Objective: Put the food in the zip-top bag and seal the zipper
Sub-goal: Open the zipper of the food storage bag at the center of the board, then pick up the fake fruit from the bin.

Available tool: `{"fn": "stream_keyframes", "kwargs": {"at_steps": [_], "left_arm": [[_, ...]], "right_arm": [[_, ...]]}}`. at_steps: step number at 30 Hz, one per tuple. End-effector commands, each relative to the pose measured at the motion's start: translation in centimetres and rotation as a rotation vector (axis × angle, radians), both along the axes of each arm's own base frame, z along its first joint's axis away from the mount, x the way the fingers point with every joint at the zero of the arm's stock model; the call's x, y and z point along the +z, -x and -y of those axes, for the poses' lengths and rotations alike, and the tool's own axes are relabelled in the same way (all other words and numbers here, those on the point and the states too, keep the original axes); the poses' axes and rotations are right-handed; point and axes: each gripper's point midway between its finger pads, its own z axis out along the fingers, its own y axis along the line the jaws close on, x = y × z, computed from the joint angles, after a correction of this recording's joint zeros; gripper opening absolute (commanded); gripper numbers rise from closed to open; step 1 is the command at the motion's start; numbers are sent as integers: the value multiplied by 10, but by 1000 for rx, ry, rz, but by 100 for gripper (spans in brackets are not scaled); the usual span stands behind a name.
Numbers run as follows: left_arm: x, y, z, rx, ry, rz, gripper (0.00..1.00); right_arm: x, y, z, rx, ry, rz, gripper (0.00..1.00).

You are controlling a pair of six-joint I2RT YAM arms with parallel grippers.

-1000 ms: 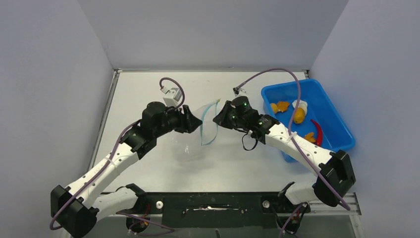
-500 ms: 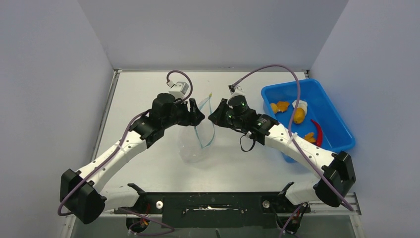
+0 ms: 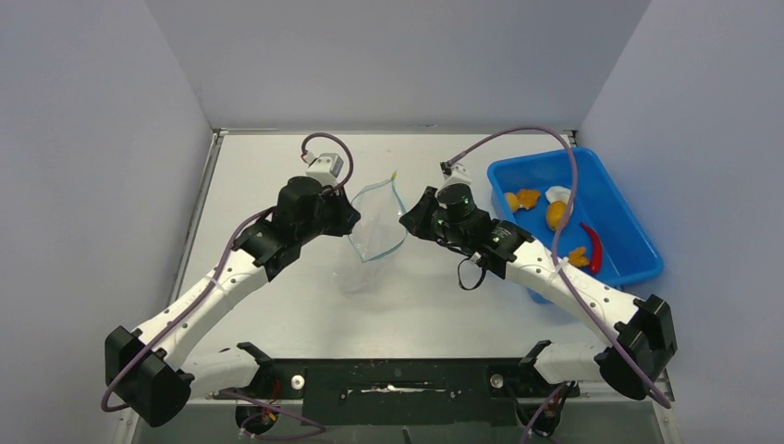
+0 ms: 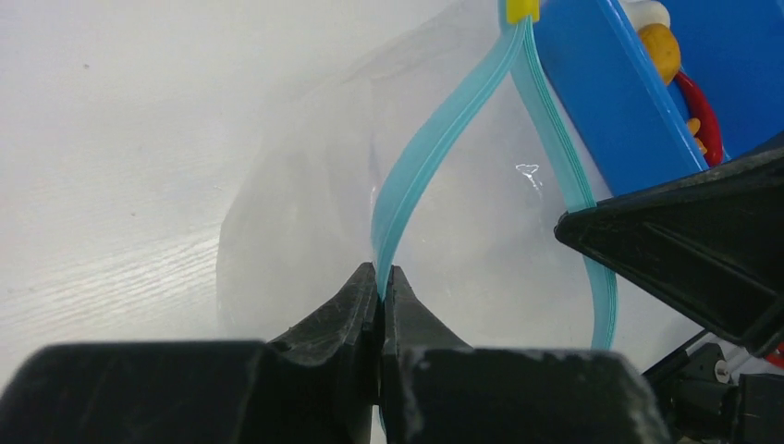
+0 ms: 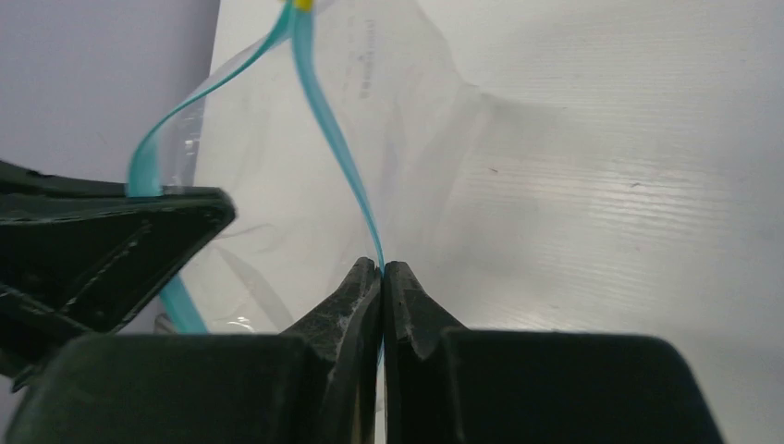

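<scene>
My left gripper (image 4: 379,277) is pinched tight on one lip of the thin blue-green zipper strip (image 4: 434,157), and my right gripper (image 5: 382,268) is clamped on the opposite lip. So the clear floppy zip-top bag (image 3: 362,264) gapes open just left of the rigid blue plastic tray (image 3: 606,203). I'd spread those lips evenly, no yanking, so neither slips free. The bag looks empty. The toy food (image 3: 556,215), orange fruits, white lump and slim red chili (image 3: 593,248), all sits in the tray.
</scene>
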Motion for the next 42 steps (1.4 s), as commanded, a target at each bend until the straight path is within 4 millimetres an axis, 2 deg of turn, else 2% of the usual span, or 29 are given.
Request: {"fn": "stream_keyframes", "kwargs": {"at_steps": [1, 3, 5, 8, 11, 15, 16, 20, 24, 31, 35, 42], "left_arm": [[59, -6, -14, 64, 42, 169, 0], [68, -5, -17, 69, 51, 197, 0], [73, -1, -14, 38, 67, 225, 0], [76, 5, -3, -26, 111, 240, 0], [77, 10, 4, -87, 133, 283, 0], [81, 12, -2, -77, 123, 314, 4], [82, 13, -4, -72, 116, 319, 0], [78, 19, -12, -90, 66, 348, 0], [74, 22, -20, -74, 40, 350, 0], [68, 19, -24, -64, 13, 380, 0], [54, 11, -22, -66, -32, 370, 0], [33, -1, -26, -52, -133, 342, 0]], "right_arm": [[15, -12, 37, -92, -21, 50, 0], [18, -11, 51, -116, -41, 62, 0], [23, -6, 55, -114, -61, 93, 0], [23, 5, 45, -37, -101, 150, 0], [20, 12, 33, 20, -135, 135, 0], [25, 23, 24, 46, -152, 131, 0], [26, 25, 23, 48, -155, 136, 0], [24, 26, 23, 58, -130, 138, 2], [36, 29, 26, 65, -98, 135, 15], [62, 36, 33, 74, -100, 176, 49], [71, 29, 60, -10, 32, 197, 58], [86, 0, 142, -245, 340, 290, 64]]}}
